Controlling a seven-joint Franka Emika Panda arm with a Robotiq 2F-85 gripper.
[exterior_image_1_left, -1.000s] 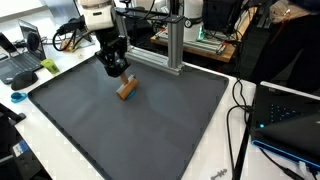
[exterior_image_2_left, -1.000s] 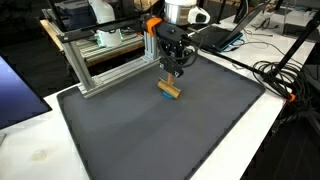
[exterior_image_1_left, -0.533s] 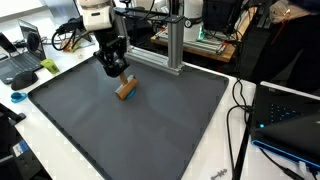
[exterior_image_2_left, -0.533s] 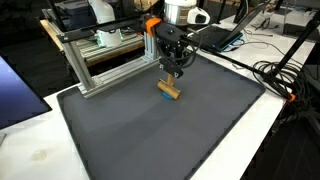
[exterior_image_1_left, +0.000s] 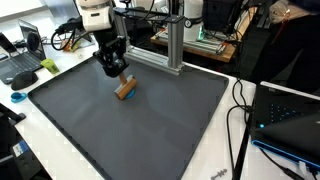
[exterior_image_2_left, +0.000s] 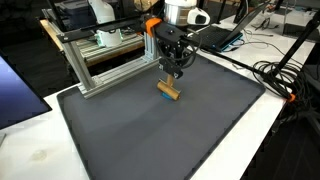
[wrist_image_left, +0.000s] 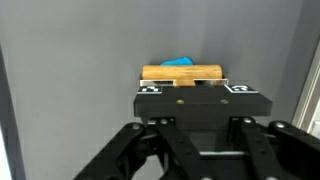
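A small wooden roller (exterior_image_1_left: 125, 89) (exterior_image_2_left: 169, 90) hangs slanted just above the dark grey mat (exterior_image_1_left: 130, 130) (exterior_image_2_left: 160, 135), near its far edge. My gripper (exterior_image_1_left: 121, 78) (exterior_image_2_left: 174, 77) points straight down and is shut on the roller's upper part. In the wrist view the wooden roller (wrist_image_left: 181, 72) shows right beyond the black marked bar of the gripper (wrist_image_left: 183, 88), which hides the fingertips. A bit of something blue (wrist_image_left: 178, 61) peeks out behind the roller; I cannot tell what it is.
An aluminium frame (exterior_image_1_left: 172, 45) (exterior_image_2_left: 100, 62) stands at the mat's far edge, close to the arm. Laptops (exterior_image_1_left: 20, 60) (exterior_image_1_left: 290, 115) and cables (exterior_image_2_left: 278, 75) lie on the white table around the mat.
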